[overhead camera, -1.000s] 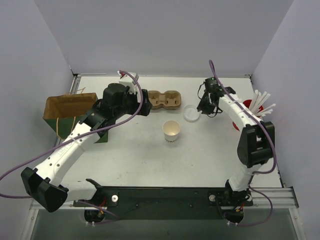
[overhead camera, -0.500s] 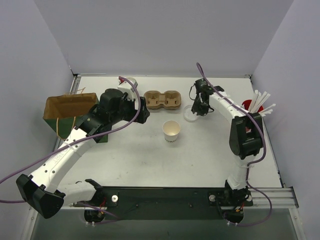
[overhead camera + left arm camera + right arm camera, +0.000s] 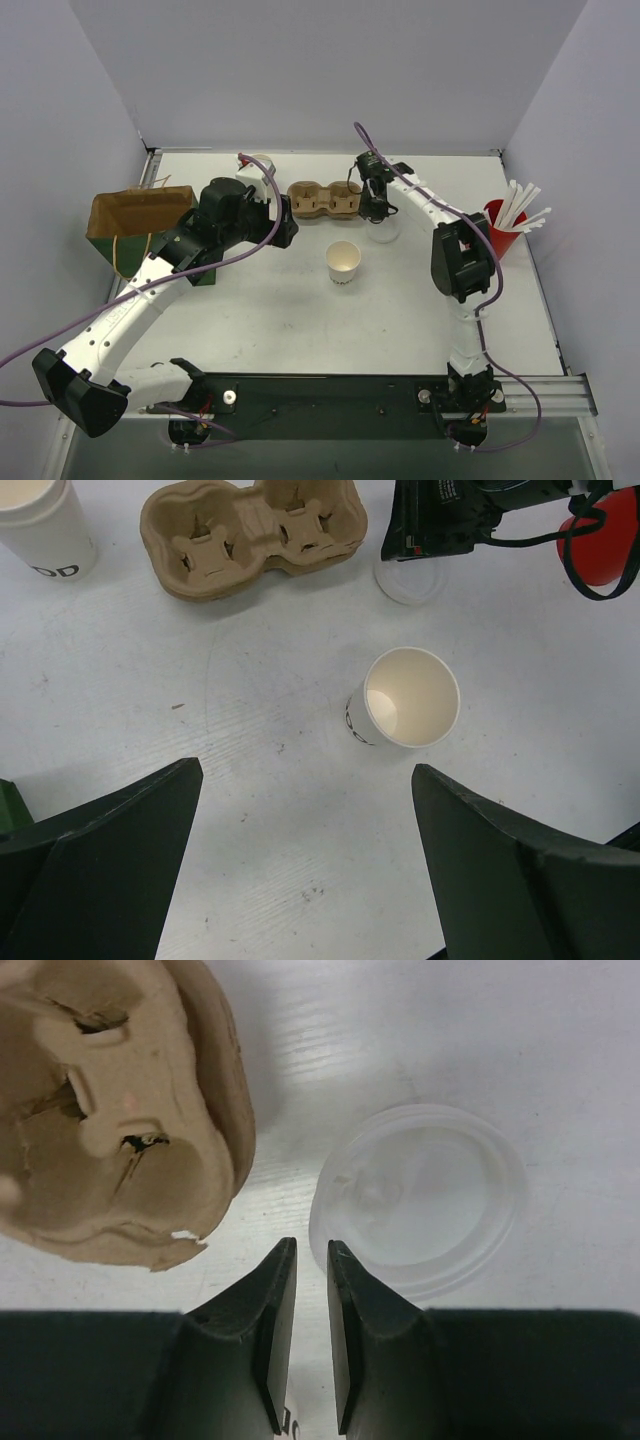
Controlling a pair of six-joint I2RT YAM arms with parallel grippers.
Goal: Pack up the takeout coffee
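Top external: the left gripper [image 3: 286, 224] hovers left of the cup carrier [image 3: 325, 200], jaws spread, holding nothing. The open cup [image 3: 343, 262] stands upright mid-table [image 3: 300, 330], apart from both grippers. The right gripper [image 3: 376, 208] is down at the lid [image 3: 384, 234], just in front of the carrier's right end. A paper bag [image 3: 135, 212] sits at the left edge and a red cup of straws [image 3: 503, 230] at the right.

Left wrist: its two fingers stand wide apart with only bare table between them. The open cup [image 3: 405, 697] is empty and cream inside. A second cup [image 3: 40, 520] stands left of the carrier [image 3: 255, 535]. The lid [image 3: 410, 582] is half hidden under the right gripper.

Right wrist: the lid [image 3: 420, 1200] lies flat on the table, just beside the carrier [image 3: 120, 1110] and not touching it. The fingers [image 3: 275, 1300] are nearly together, with a thin slit between them. They appear to straddle the lid's near rim. I cannot tell whether the pads actually bite.

Judgement: the step in hand is taking the lid to cap the open cup. The next move needs a firm pinch on that thin rim and a clean lift. Then carry it over the cup and seat it level.
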